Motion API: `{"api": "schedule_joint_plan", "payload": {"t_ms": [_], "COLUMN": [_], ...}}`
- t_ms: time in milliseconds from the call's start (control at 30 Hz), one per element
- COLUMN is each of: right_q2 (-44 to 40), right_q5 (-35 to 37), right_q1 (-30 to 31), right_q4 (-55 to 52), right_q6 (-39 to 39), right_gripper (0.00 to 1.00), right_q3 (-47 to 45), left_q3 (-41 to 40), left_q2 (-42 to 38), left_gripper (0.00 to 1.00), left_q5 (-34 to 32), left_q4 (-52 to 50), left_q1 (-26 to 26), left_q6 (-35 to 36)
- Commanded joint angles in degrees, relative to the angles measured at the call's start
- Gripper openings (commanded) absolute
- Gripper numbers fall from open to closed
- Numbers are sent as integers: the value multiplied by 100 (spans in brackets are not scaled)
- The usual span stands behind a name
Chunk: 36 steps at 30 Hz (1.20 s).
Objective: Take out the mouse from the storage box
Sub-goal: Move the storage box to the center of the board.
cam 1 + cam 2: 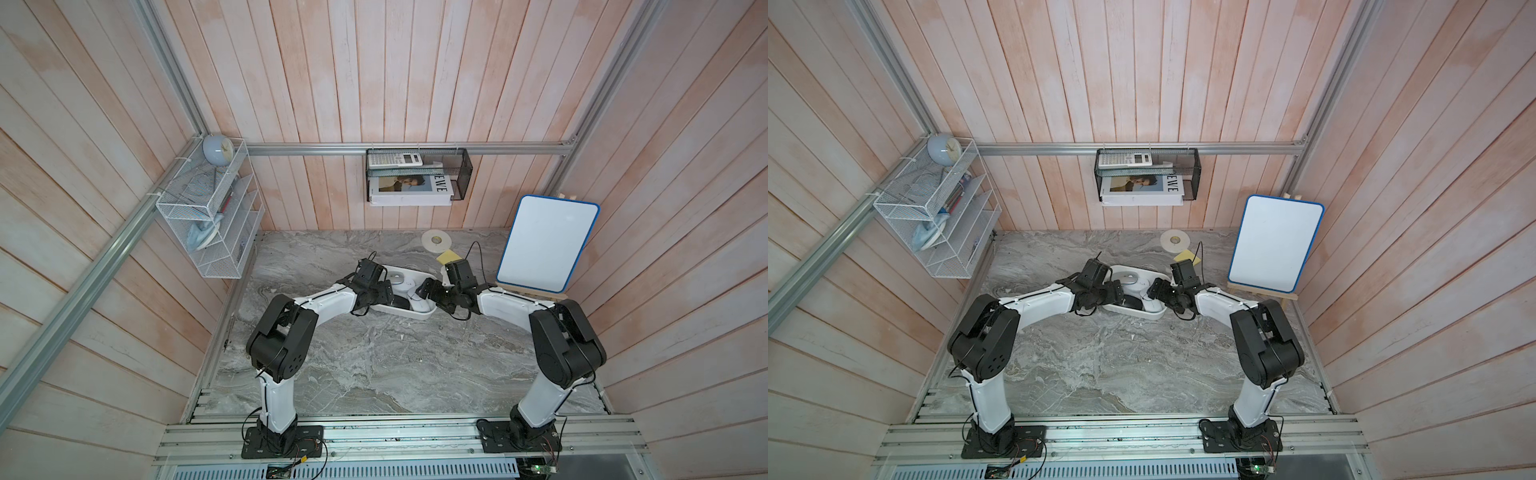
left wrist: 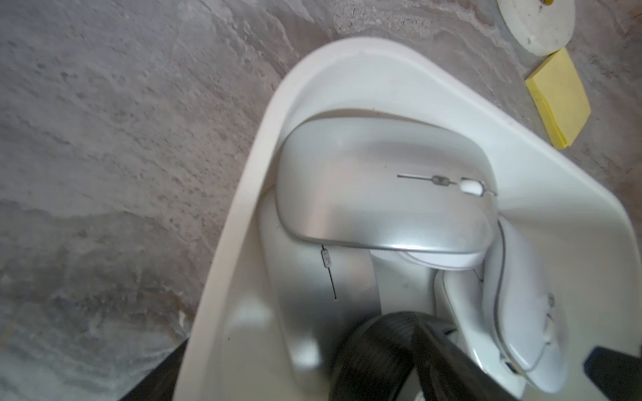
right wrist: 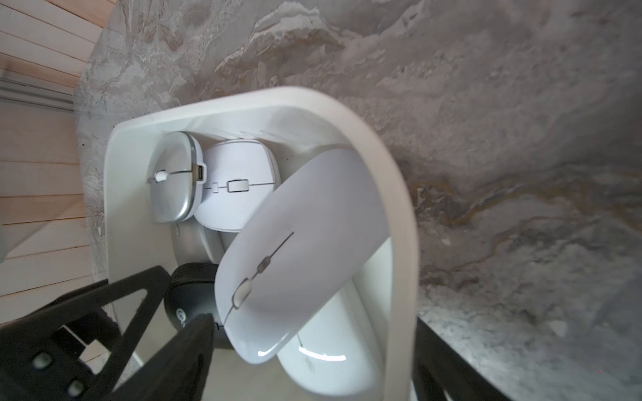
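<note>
1. From 6 o'clock both arms fold inward over the desk (image 1: 374, 365) to the box (image 1: 417, 314). It sits mid-desk, its length running 10 to 4 o'clock, and the wrists cover its sides in both top views.
2. The left claw (image 1: 388, 293) comes in from 9 o'clock, fingers (image 2: 156, 375) wide apart and clamped on nothing. The wrist view cuts both fingers off. One lies outside the rim; I cannot tell on which side the other lies.
3. The right claw (image 1: 422, 289) comes in from 3 o'clock, also apart. One blurred finger (image 3: 187, 354) is inside the box just beside the black mouse (image 3: 191, 291), the other outside the rim. Whether the inner tip touches anything is unclear.
4. Every mouse is in the box. The white mouse (image 3: 298, 257) leans tilted on the rim between the right claw's fingers and hides most of another white one. The black mouse is half covered.
5. At the 10 o'clock end the silver mouse (image 2: 382, 187) lies atop a second silver one, which is partly hidden.
6. Past the box at 1 o'clock are a tape roll (image 1: 437, 241) and sticky notes (image 1: 446, 257), the notes partly behind the right wrist. A whiteboard (image 1: 546, 243) leans at 2 o'clock.
7. Farthest, on the walls, the rack (image 1: 208, 232) at 10 o'clock has contents that are indistinct through its wires. The basket (image 1: 463, 174) at 12 holds a calculator (image 1: 395, 159) and a book (image 1: 409, 189).
</note>
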Motion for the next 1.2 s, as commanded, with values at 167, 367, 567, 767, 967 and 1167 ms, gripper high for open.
{"api": "schedule_joint_plan", "payload": {"t_ms": [167,367,567,767,967,1167], "right_q2": [-299,-642,-798,-622,-315,-72], "right_q5": [429,466,74,-49,-110,-147], "right_q1": [-69,-146,-28,-6,-42,-208], "right_q4": [-733,-895,-586,-432,-581,-658], "right_q6": [-611,-690,-468,-444,-606,-704], "right_gripper": [90,90,90,90,89,89], "right_q3": [184,-67,-328,-290,123,435], "left_q3": [-432,-439,67,77,72,-520], "left_q2": [-783,-811,-120,161,181,-224], "left_gripper": [94,97,97,96,95,93], "left_q5": [-581,-68,801,1441,1262,761], "left_q4": [284,281,308,952,865,1165], "left_q1": [-93,540,861,763,422,79], "left_q6": [-279,33,456,240,235,-276]}}
